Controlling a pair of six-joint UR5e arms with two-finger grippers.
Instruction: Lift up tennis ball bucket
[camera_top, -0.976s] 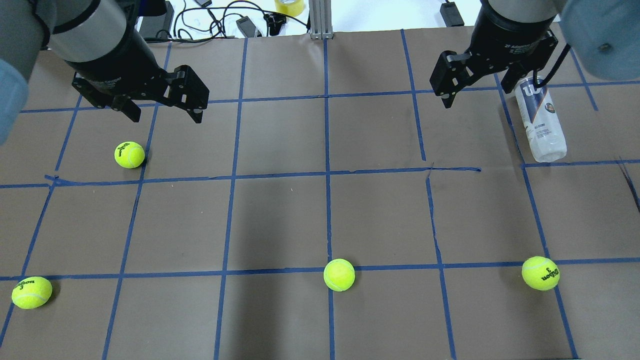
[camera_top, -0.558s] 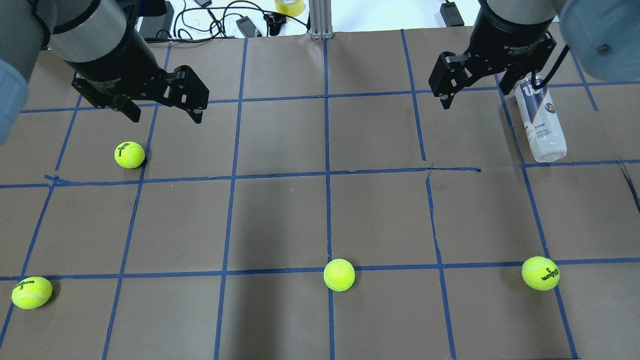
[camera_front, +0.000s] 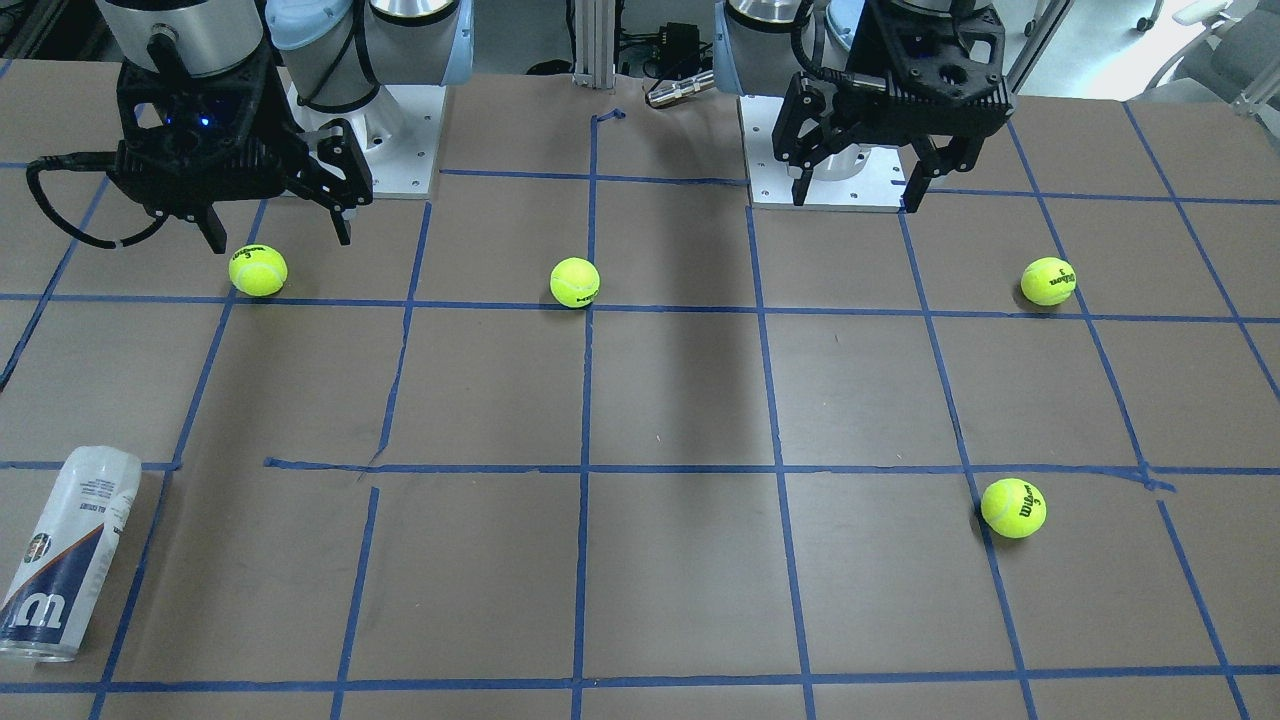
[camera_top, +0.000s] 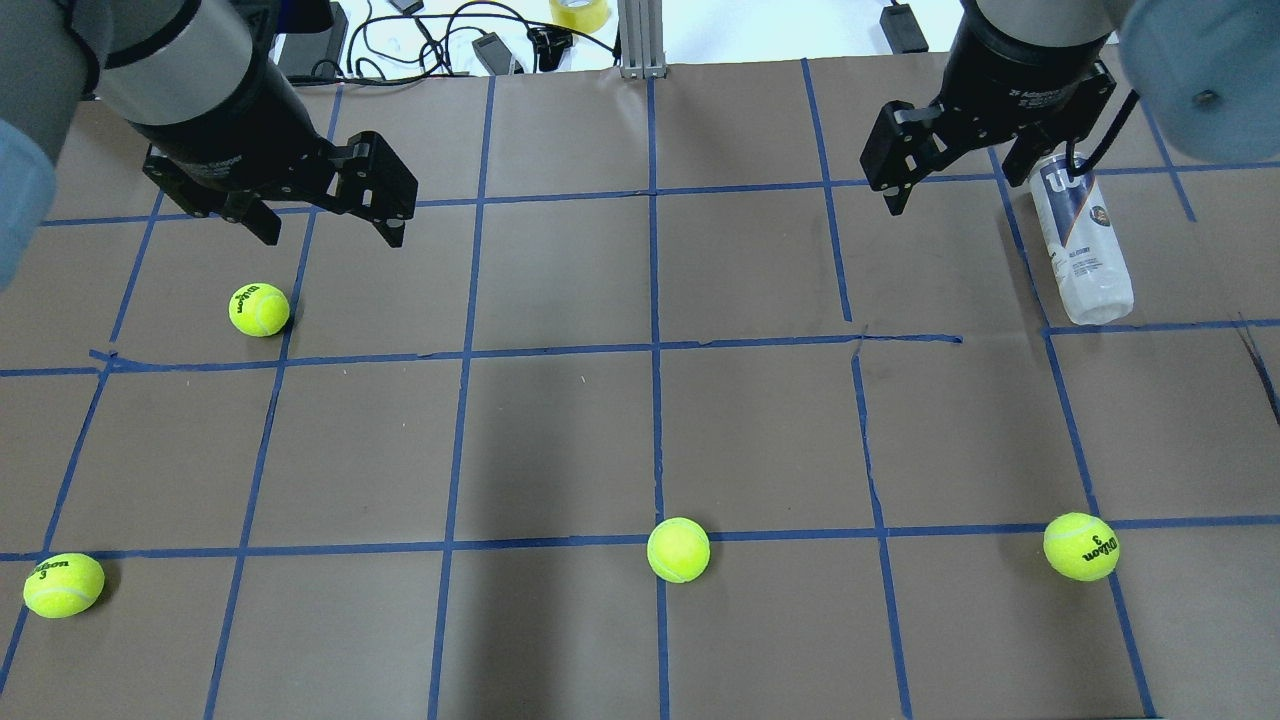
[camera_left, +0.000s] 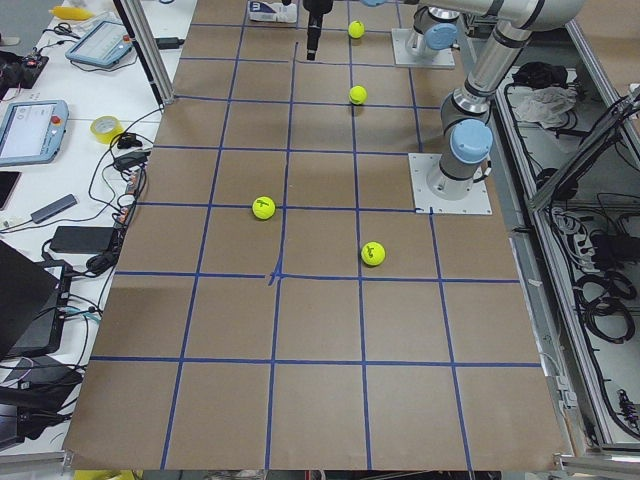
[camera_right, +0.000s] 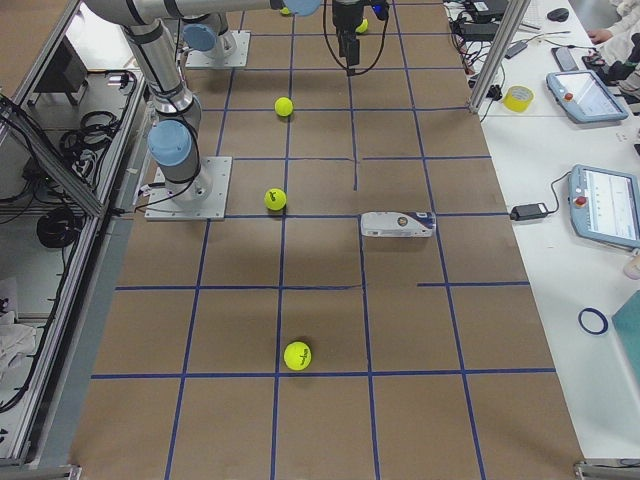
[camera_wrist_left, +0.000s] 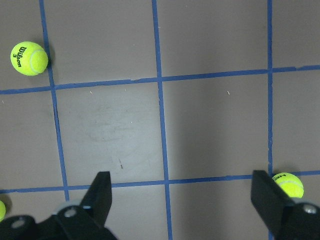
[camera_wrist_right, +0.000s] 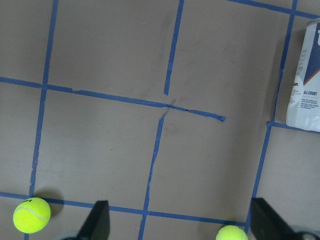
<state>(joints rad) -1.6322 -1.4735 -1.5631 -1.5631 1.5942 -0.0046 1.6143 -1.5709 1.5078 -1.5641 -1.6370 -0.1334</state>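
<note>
The tennis ball bucket (camera_top: 1080, 240) is a clear can with a navy and white "W" label. It lies on its side at the table's far right, and also shows in the front view (camera_front: 70, 550) and at the right wrist view's edge (camera_wrist_right: 306, 85). My right gripper (camera_top: 955, 180) hovers open and empty just left of the can's labelled end, above the table. My left gripper (camera_top: 330, 232) hovers open and empty at the far left, beyond a tennis ball (camera_top: 259, 309).
Three more tennis balls lie near the robot's side of the table (camera_top: 63, 584) (camera_top: 678, 549) (camera_top: 1081, 546). A metal post (camera_top: 640, 40), cables and a tape roll (camera_top: 580, 12) sit past the far edge. Blue tape lines grid the brown table.
</note>
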